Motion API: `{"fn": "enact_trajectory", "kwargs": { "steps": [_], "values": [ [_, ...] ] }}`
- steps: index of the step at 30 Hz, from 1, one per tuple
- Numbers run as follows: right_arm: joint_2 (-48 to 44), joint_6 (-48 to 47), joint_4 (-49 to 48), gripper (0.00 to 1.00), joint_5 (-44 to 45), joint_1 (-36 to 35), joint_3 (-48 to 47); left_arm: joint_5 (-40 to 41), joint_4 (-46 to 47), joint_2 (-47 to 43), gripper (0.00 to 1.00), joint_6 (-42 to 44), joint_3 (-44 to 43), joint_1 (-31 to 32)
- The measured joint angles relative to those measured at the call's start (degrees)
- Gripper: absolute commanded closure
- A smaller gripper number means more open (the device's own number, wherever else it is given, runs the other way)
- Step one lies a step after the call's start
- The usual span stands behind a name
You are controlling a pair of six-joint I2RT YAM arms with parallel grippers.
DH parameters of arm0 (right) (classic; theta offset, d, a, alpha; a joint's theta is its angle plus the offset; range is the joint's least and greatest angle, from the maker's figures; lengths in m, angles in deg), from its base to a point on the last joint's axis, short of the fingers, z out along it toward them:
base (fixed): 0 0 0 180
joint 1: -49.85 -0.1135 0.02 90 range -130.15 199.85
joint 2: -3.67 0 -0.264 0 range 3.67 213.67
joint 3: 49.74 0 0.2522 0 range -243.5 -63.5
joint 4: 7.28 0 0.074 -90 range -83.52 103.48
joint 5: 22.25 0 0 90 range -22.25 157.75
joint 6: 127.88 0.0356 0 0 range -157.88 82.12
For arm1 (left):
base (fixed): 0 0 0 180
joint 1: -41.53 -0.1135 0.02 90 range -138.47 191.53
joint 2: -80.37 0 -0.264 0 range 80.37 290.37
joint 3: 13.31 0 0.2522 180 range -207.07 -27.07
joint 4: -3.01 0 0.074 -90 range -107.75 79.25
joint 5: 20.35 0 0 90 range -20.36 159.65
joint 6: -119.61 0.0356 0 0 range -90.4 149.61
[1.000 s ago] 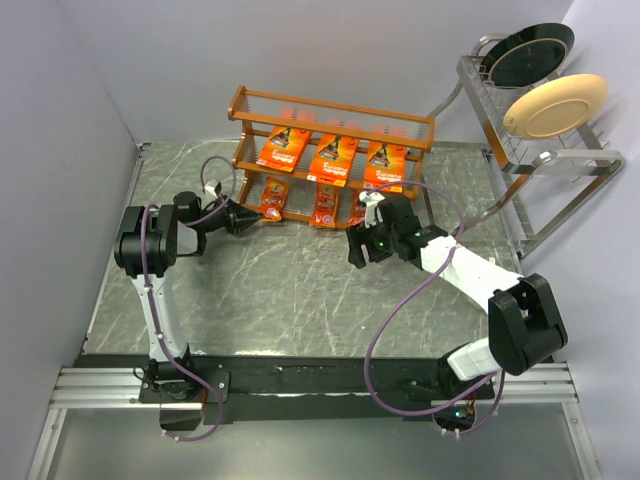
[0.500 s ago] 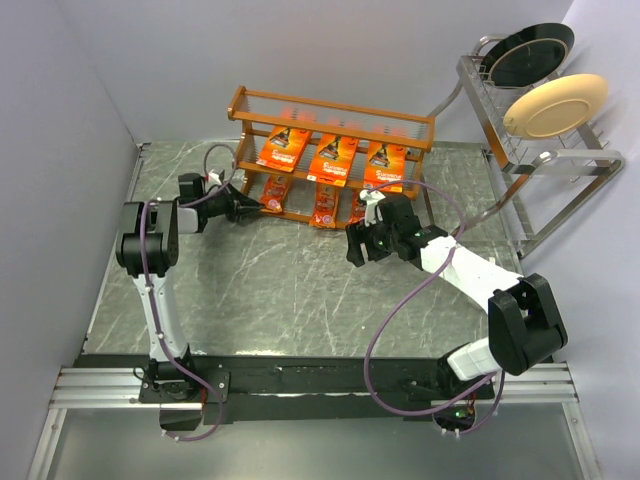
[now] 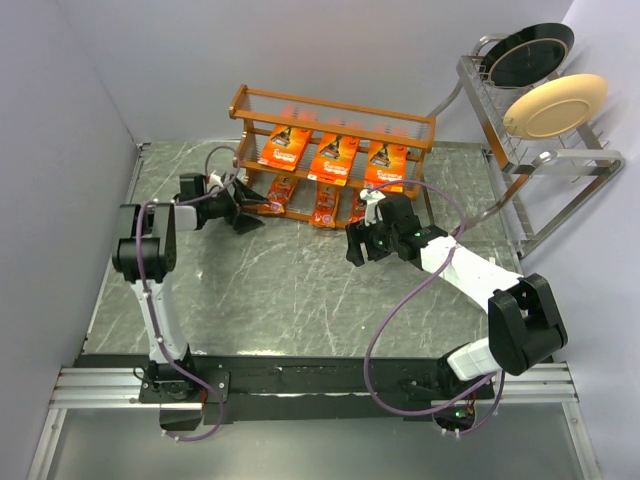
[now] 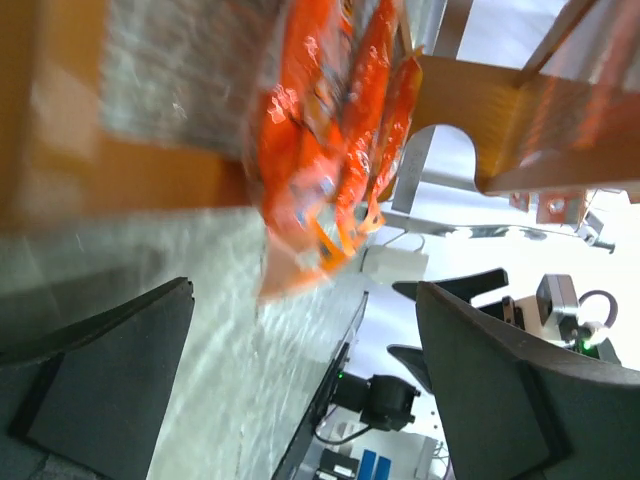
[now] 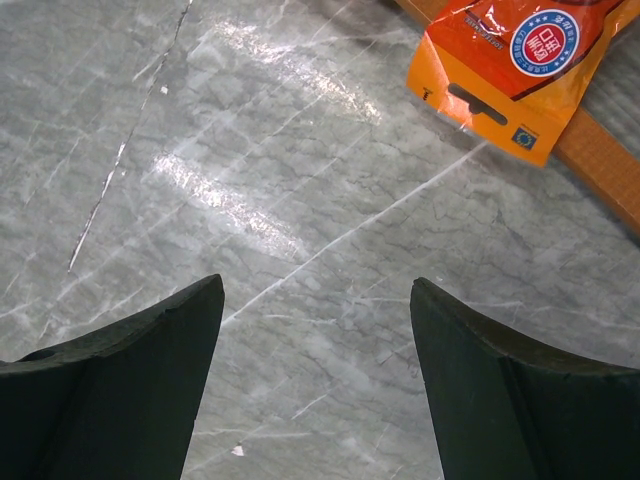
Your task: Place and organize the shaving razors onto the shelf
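The orange-brown shelf (image 3: pixel 335 108) stands at the back of the table. Three large orange shaving razors cards (image 3: pixel 334 157) lie side by side on its middle tier. Small packs (image 3: pixel 325 208) rest on the lower tier, the leftmost (image 3: pixel 278 190) just ahead of my left gripper (image 3: pixel 250 210). That gripper is open and holds nothing. In the left wrist view the left gripper (image 4: pixel 303 290) faces blurred orange packs (image 4: pixel 320 170) edge-on. My right gripper (image 3: pixel 352 247) hovers open over bare marble in front of the shelf. The right wrist view shows the right gripper (image 5: pixel 315 285) empty, with a small pack (image 5: pixel 510 60) overhanging the shelf rail (image 5: pixel 600 165).
A silver plate rack (image 3: pixel 540 165) at the back right carries a black plate (image 3: pixel 530 52) and a cream plate (image 3: pixel 555 105). Grey walls close in the left and back sides. The marble table (image 3: pixel 300 300) stretches toward the arm bases.
My left gripper carried a small orange pack to the shelf's lower left and has opened, leaving the pack on the tier. The right arm has not moved.
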Motion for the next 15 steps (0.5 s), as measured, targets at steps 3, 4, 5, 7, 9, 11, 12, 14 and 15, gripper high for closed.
{"fn": "enact_trajectory", "kwargs": {
  "steps": [3, 4, 5, 7, 9, 11, 12, 14, 15],
  "values": [
    [0.0, 0.0, -0.02, 0.18, 0.0, 0.0, 0.0, 1.05, -2.89, -5.55, 0.0, 2.16, 3.78, -1.07],
    [0.0, 0.0, -0.02, 0.15, 0.0, 0.0, 0.0, 1.29, -3.96, -7.56, 0.01, 2.86, 5.25, -1.53],
    [0.0, 0.0, -0.04, 0.14, 0.0, 0.0, 0.0, 1.75, -4.92, -9.86, 0.01, 4.0, 7.1, -2.1],
    [-0.04, 0.17, -0.11, 0.07, 0.07, 0.0, 0.0, 2.32, -7.52, -15.06, 0.0, 6.4, 10.99, -3.21],
    [-0.26, 0.46, -0.17, 0.03, 0.28, 0.0, 0.02, 3.3, -10.16, -20.59, 0.01, 9.33, 14.88, -4.35],
    [-0.94, 0.9, -0.31, 0.0, 1.25, 0.0, 0.37, 4.96, -12.66, -26.38, 0.01, 12.39, 18.69, -5.2],
    [-1.53, 1.27, -0.31, 0.0, 2.23, 0.0, 0.7, 6.16, -14.23, -29.16, 0.0, 14.21, 20.35, -5.53],
    [-2.95, 2.36, 0.46, 0.0, 5.44, -0.02, 1.07, 9.31, -17.75, -34.12, 0.01, 17.9, 22.47, -5.81],
    [-3.5, 2.99, 0.66, 0.0, 7.48, -0.02, 1.07, 11.19, -19.69, -36.63, 0.01, 19.76, 23.1, -5.84]
  ]
}}
